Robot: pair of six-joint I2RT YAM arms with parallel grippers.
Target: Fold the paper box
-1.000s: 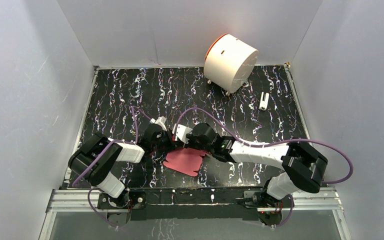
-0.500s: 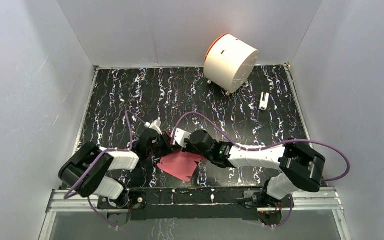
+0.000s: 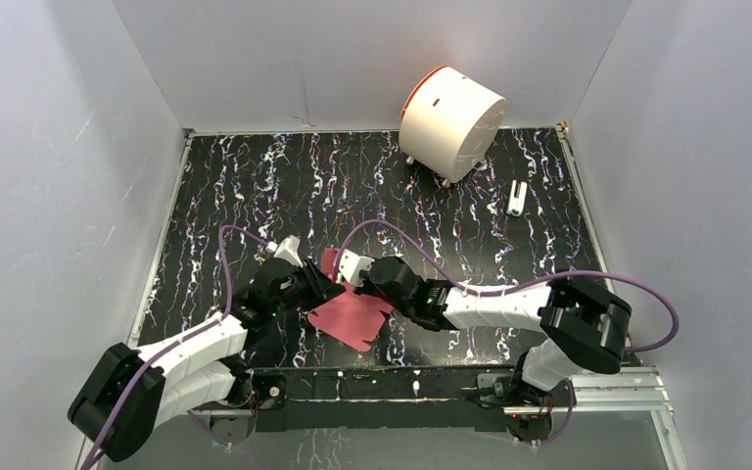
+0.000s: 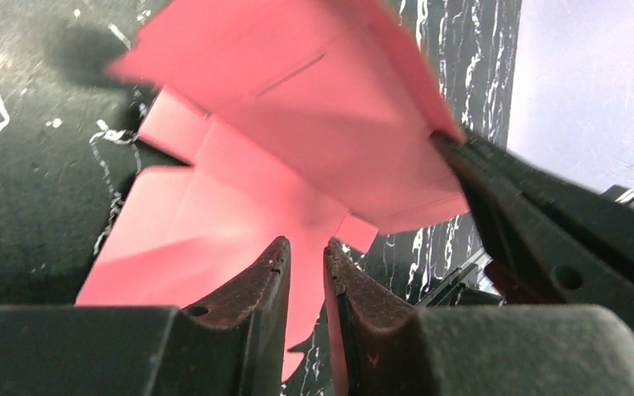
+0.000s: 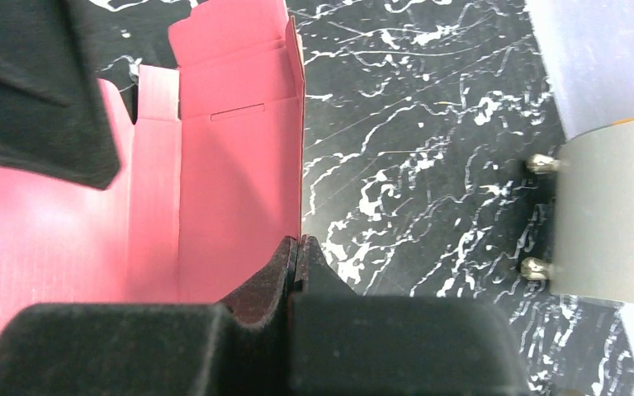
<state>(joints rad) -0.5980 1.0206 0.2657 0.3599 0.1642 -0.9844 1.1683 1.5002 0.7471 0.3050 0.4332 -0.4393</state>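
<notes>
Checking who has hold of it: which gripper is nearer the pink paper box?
Right. The right gripper is shut on the edge of a raised flap of the paper box; the left gripper sits just off the sheet, slightly open, gripping nothing.

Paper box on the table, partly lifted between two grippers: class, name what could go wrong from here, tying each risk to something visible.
1. The right gripper pinches only a thin edge of the paper box; a pull could tear it or let it slip out.
2. The left gripper is slightly open and grips no cardboard, so the box's raised panel may flop back.
3. Both grippers crowd together over the sheet, so they might collide.
</notes>
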